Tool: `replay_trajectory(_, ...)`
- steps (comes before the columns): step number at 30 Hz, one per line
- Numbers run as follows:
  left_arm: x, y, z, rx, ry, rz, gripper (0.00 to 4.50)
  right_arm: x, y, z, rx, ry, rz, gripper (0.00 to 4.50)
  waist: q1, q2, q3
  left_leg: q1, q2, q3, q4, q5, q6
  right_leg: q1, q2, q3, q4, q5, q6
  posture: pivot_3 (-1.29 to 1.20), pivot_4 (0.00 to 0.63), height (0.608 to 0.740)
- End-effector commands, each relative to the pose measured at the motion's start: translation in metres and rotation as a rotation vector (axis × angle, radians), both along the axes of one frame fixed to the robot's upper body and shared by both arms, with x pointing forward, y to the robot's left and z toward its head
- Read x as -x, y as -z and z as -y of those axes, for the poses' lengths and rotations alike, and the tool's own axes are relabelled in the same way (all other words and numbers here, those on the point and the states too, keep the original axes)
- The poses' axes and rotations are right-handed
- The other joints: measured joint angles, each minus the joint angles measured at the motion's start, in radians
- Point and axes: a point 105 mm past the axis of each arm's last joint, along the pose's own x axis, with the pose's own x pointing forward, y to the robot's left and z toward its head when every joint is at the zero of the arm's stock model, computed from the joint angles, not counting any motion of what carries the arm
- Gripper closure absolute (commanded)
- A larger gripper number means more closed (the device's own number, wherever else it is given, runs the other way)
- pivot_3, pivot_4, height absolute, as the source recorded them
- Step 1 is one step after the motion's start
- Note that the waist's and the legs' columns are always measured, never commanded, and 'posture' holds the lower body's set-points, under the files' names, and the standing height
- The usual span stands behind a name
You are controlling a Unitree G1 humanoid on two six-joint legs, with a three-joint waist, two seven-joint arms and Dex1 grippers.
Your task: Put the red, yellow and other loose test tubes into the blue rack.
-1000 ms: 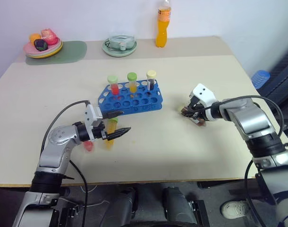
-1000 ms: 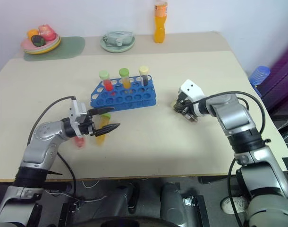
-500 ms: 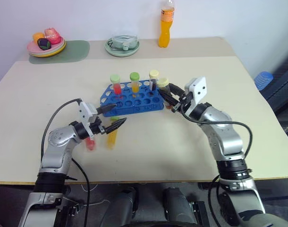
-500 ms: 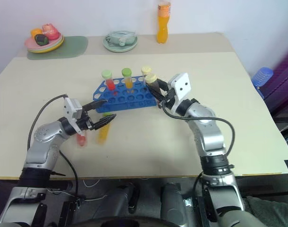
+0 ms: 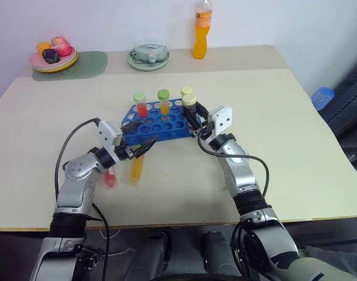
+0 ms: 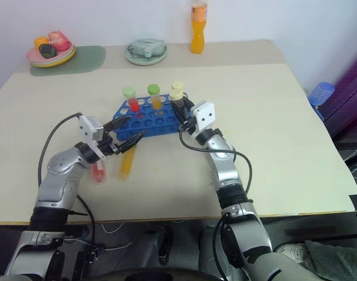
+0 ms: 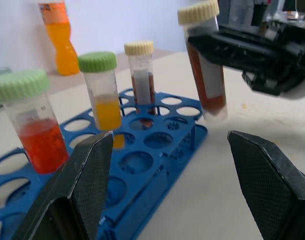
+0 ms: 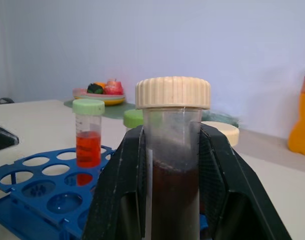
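1. above the rack's right end, the right gripper [image 5: 197,120] has its jaws clenched on a brown tube [image 5: 191,109], upright to drop into a hole.
2. the left gripper [image 5: 141,138] hovers with jaws released over the yellow tube [image 5: 136,169] and red tube [image 5: 110,178], both loose.
3. blue rack [image 5: 167,126] sits mid-bench [image 5: 272,111]; plate [image 5: 52,60], bottle [image 5: 201,29] stand far back.

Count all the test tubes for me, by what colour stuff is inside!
Red: 2, one in the blue rack, one lying on the table.
Yellow-orange: 2, one in the rack, one lying.
Dark brown: 2, one in the rack, one held.
Total: 6
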Motion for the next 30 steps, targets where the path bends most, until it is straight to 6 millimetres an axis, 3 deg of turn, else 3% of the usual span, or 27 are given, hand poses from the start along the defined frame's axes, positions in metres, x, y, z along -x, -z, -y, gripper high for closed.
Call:
replay_trajectory(1, 0.006, -0.016, -0.004, -0.002, -0.022, 0.047, 0.77, 0.003, -0.032, -0.006, -0.044, -0.04, 0.112, 3.71, -0.001, 0.0, 0.0, 0.0, 0.0, 0.0, 0.0, 0.0, 0.0, 0.0, 0.0, 0.0, 0.0, 0.0, 0.0, 0.0, 0.15, 0.74)
replay_trajectory(4, 0.009, -0.019, -0.006, -0.001, -0.041, 0.045, 0.77, 0.005, -0.048, -0.008, -0.085, -0.072, 0.147, 3.71, -0.002, 0.0, 0.0, 0.001, 0.001, 0.0, -0.001, 0.0, 0.0, 0.0, 0.001, 0.001, 0.0, 0.0, 0.0, 0.0, 0.15, 0.74)
replay_trajectory(7, 0.01, -0.021, -0.006, 0.001, -0.052, 0.043, 0.77, 0.004, -0.052, -0.013, -0.097, -0.09, 0.153, 3.71, -0.002, 0.0, 0.0, 0.002, 0.002, 0.0, -0.001, 0.0, 0.0, 0.0, 0.002, 0.001, 0.0, 0.0, 0.0, 0.0, 0.15, 0.74)
replay_trajectory(17, 0.015, -0.025, -0.01, 0.001, -0.084, 0.044, 0.77, -0.011, -0.039, -0.02, -0.128, -0.097, 0.078, 3.71, -0.004, 0.0, 0.0, 0.003, 0.003, 0.0, -0.002, 0.0, 0.0, 0.0, 0.004, 0.001, 0.0, 0.0, -0.001, 0.0, 0.15, 0.74)
replay_trajectory(30, 0.025, -0.025, -0.019, -0.009, -0.123, 0.04, 0.77, -0.027, -0.024, -0.012, -0.142, -0.063, 0.018, 3.71, -0.023, 0.001, 0.0, 0.003, 0.005, 0.0, -0.004, 0.001, -0.002, 0.0, 0.006, 0.002, 0.0, 0.001, -0.003, 0.0, 0.15, 0.74)
